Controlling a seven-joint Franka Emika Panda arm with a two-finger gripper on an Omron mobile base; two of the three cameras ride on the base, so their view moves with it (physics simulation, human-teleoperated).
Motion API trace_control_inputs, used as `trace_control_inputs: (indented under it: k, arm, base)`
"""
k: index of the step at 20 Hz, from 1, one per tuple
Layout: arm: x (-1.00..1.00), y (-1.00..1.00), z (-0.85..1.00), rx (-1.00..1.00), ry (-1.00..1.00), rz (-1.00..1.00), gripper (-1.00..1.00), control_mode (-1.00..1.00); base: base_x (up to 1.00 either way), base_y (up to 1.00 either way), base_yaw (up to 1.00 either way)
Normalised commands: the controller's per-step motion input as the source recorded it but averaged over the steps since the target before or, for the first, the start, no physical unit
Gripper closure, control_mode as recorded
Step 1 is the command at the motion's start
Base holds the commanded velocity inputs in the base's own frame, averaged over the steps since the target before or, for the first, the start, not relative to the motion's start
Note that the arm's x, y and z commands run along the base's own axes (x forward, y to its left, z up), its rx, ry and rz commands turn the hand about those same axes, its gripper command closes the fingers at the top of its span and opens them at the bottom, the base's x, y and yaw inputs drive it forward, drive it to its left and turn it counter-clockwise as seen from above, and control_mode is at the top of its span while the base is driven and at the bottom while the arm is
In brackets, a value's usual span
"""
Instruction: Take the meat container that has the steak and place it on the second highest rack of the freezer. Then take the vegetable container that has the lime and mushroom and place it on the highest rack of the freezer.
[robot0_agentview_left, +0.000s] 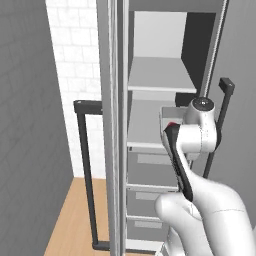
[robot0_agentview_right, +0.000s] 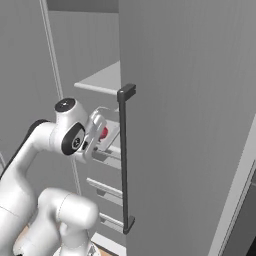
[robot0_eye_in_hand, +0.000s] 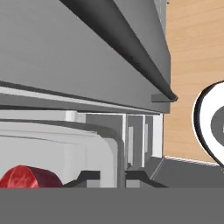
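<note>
The freezer (robot0_agentview_left: 150, 30) stands open in front of me. My gripper (robot0_eye_in_hand: 113, 179) is shut on the rim of the pale meat container (robot0_eye_in_hand: 65, 148), with the wall of the tray between its two dark tips. The red steak (robot0_eye_in_hand: 26, 177) lies inside the tray. In the left base view the meat container (robot0_agentview_left: 167, 114) and steak (robot0_agentview_left: 172, 123) sit at the front right of the second highest rack (robot0_agentview_left: 145, 130). I cannot tell whether the tray rests on it. The highest rack (robot0_agentview_left: 157, 75) above is bare. From the right, the steak (robot0_agentview_right: 103, 132) shows beside my hand.
An open freezer door with a long dark handle (robot0_agentview_left: 85, 175) stands to the left, and a second grey door with its handle (robot0_agentview_right: 125, 155) is close on the right. Grey drawers (robot0_agentview_left: 150, 170) lie under the racks. Wooden floor (robot0_agentview_left: 75, 215) is below.
</note>
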Motion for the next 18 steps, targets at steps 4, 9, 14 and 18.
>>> trace_control_inputs:
  k: [4, 9, 14, 18]
  arm:
    - [0.21, 0.0, -0.51, 0.0, 0.0, 0.0, 1.0, -1.0]
    - [0.33, 0.0, -0.13, 0.0, 0.0, 0.0, 1.0, -1.0]
    - [0.67, 0.0, 0.0, 0.0, 0.01, -0.01, 1.0, -1.0]
    - [0.78, -0.02, 0.0, 0.0, 0.03, -0.01, 1.0, -1.0]
  base:
    - [0.0, 0.0, 0.0]
    - [0.0, 0.0, 0.0]
    - [0.0, 0.0, 0.0]
    - [0.0, 0.0, 0.0]
